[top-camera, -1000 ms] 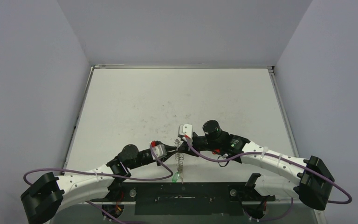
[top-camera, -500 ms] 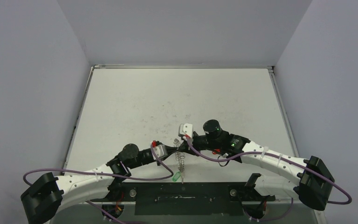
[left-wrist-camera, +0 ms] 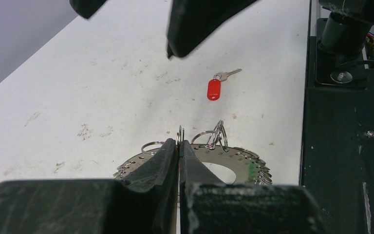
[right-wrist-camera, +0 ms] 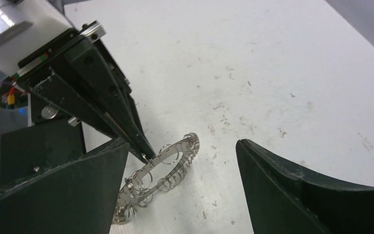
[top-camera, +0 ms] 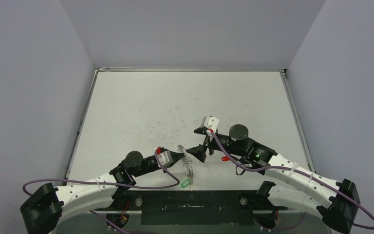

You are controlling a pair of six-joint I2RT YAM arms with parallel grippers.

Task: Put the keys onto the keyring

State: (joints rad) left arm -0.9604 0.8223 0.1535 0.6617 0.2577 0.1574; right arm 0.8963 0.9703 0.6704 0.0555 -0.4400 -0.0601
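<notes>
The keyring (top-camera: 188, 165), a flat silver ring fringed with wire loops, stands tilted off the table near the front edge. My left gripper (top-camera: 180, 155) is shut on one of its wire loops (left-wrist-camera: 180, 135). In the left wrist view the keyring (left-wrist-camera: 233, 157) spreads below the left gripper (left-wrist-camera: 180, 142). The red-tagged key (left-wrist-camera: 214, 89) lies flat on the table to the right of the ring (top-camera: 225, 158). The green-tagged key (top-camera: 186, 183) sits at the ring's near end. My right gripper (right-wrist-camera: 181, 144) stands open and empty, facing the keyring (right-wrist-camera: 163, 163); in the top view the right gripper (top-camera: 196, 142) is just right of the ring.
A black mounting plate (top-camera: 190, 207) runs along the front edge between the arm bases. The white table (top-camera: 185, 102) is scuffed and walled in by grey panels on three sides. Purple cables (top-camera: 233, 165) trail from both wrists.
My right gripper has opened, let go of the keyring and drawn back to the right. My left gripper has closed fully on a loop and still holds the ring.
</notes>
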